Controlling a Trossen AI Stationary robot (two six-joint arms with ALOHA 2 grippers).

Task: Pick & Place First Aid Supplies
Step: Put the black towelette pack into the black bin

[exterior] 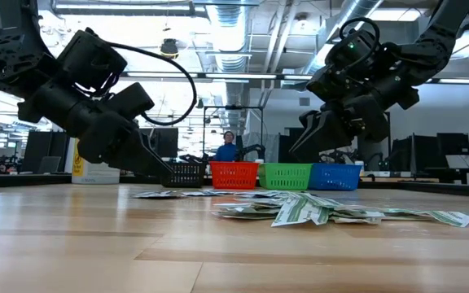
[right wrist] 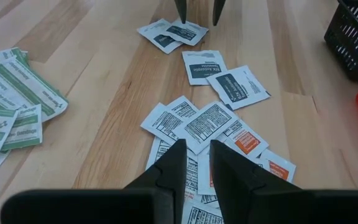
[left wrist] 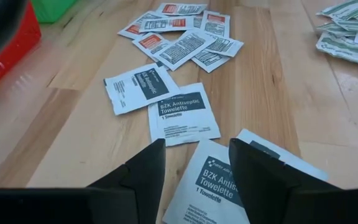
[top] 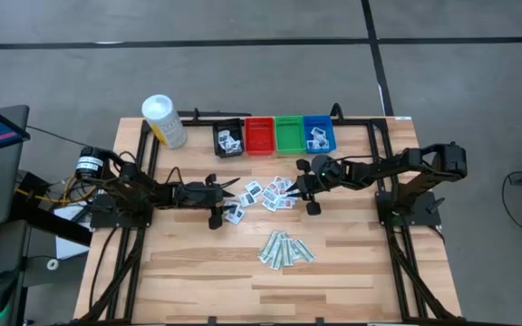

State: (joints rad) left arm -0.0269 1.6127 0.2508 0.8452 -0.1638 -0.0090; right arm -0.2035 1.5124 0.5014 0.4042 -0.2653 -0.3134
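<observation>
The left gripper (left wrist: 194, 171) hangs spread over a towelette packet (left wrist: 213, 183), seemingly lining up a pinch; the right gripper (right wrist: 194, 165), nearly closed and empty, hovers above the scattered packets (top: 275, 193) near mid-table.

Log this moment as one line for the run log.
left gripper: open, over towelette packet | right gripper: narrow gap, empty, over packet pile | bins: back edge
</observation>
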